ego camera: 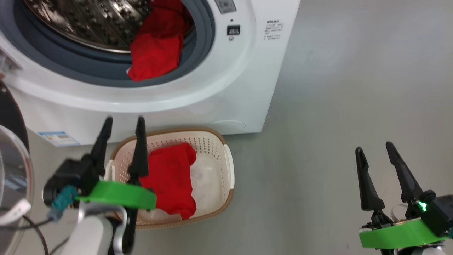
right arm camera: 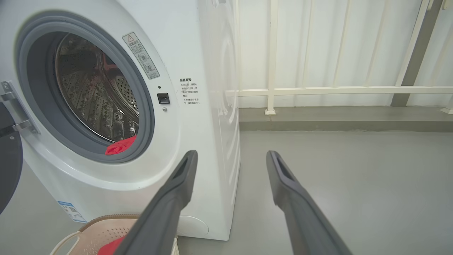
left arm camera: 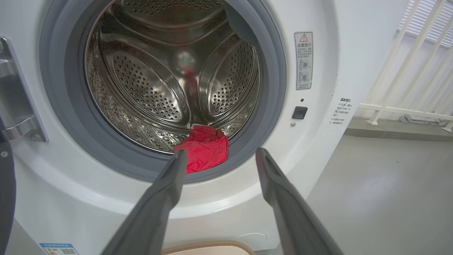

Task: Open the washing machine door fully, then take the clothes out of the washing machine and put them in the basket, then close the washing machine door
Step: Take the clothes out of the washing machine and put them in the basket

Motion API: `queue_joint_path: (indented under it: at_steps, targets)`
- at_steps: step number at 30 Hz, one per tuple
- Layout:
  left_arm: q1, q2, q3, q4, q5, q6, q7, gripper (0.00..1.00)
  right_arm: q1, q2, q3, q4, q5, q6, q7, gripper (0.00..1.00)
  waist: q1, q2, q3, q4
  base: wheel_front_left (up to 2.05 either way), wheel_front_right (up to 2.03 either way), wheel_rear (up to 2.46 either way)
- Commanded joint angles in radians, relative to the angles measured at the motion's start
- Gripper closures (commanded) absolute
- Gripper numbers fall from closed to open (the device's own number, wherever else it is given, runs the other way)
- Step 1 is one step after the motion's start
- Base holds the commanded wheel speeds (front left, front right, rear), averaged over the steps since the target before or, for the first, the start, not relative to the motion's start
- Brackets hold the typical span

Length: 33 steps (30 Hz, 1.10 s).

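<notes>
The left gripper (ego camera: 124,121) stands spread wide and empty, its two dark fingers (ego camera: 140,148) pointing toward the front of the washing machine (ego camera: 184,102). In the head view it hangs over the left end of the basket (ego camera: 212,143), its right finger crossing the basket's far rim. In the left wrist view, the gripper (left arm camera: 222,152) aims at the lower right of the drum opening.

The right gripper (ego camera: 374,147) is likewise released and holds nothing. It sits above bare grey floor (ego camera: 336,106), well apart from the basket, to its right.

The cream basket stands on the floor just in front of the machine's base, near the machine's front right corner. One red garment (ego camera: 170,179) lies inside it toward the left, draped up onto the near rim. The bare whitish bottom shows beside it.

A second red garment (ego camera: 155,53) is in the machine, at the lower right of the steel drum (ego camera: 88,24). It spills out over the grey gasket (ego camera: 88,69).

The washing machine door (ego camera: 10,117) stands open, swung out to the machine's left. Its black ring and clear glass bowl show at the left edge of the head view. A small blue label (ego camera: 58,137) sits low on the machine's front near its left corner.
</notes>
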<state>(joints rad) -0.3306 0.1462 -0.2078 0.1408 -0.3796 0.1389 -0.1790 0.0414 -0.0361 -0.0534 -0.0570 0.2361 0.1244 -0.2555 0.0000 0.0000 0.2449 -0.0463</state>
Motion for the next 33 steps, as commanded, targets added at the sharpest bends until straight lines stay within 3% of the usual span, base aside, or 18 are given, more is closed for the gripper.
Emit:
queue_joint_path:
  at_steps: [1,33]
  targets:
    - [-0.057,0.018,0.034,-0.004,0.003,-0.008,-0.011,0.00,-0.037,-0.014,0.023,-0.029,-0.015,0.006,-0.006,0.00,0.0000,0.0000,0.043,-0.006,0.00,0.00,0.00]
    - [-0.673,0.114,0.089,0.594,0.016,-0.085,-0.078,0.00,-0.138,-0.014,0.068,-0.039,-0.022,0.006,-0.006,0.00,0.0000,0.0000,0.258,-0.096,0.00,0.00,0.00]
